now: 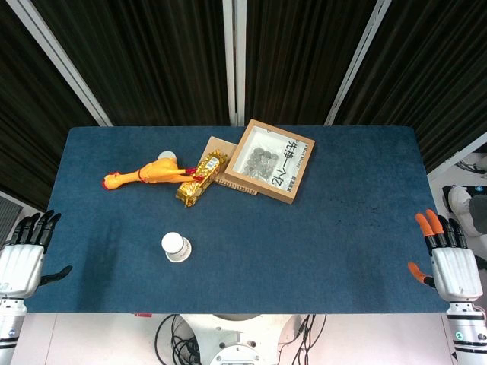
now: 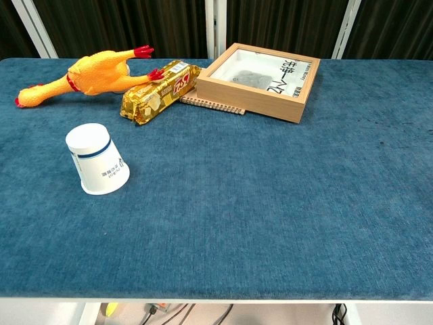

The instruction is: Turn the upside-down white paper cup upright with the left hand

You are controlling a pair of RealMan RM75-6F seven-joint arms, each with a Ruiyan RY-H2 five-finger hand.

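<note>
The white paper cup [image 1: 176,246] [image 2: 99,160] stands upside down on the blue table, its base up and its wide rim on the cloth, left of the middle and toward the front. My left hand [image 1: 24,255] hangs off the table's left front corner, fingers spread, holding nothing, well to the left of the cup. My right hand [image 1: 449,262] sits at the right front corner with orange-tipped fingers apart, holding nothing. Neither hand shows in the chest view.
A yellow rubber chicken [image 1: 148,174] [image 2: 84,76] lies at the back left, beside a gold snack packet [image 1: 201,178] [image 2: 160,91]. A wooden frame box [image 1: 272,160] [image 2: 260,79] rests on a spiral notebook [image 1: 228,181] behind the middle. The table's front edge [image 1: 228,312] is some way from the cup.
</note>
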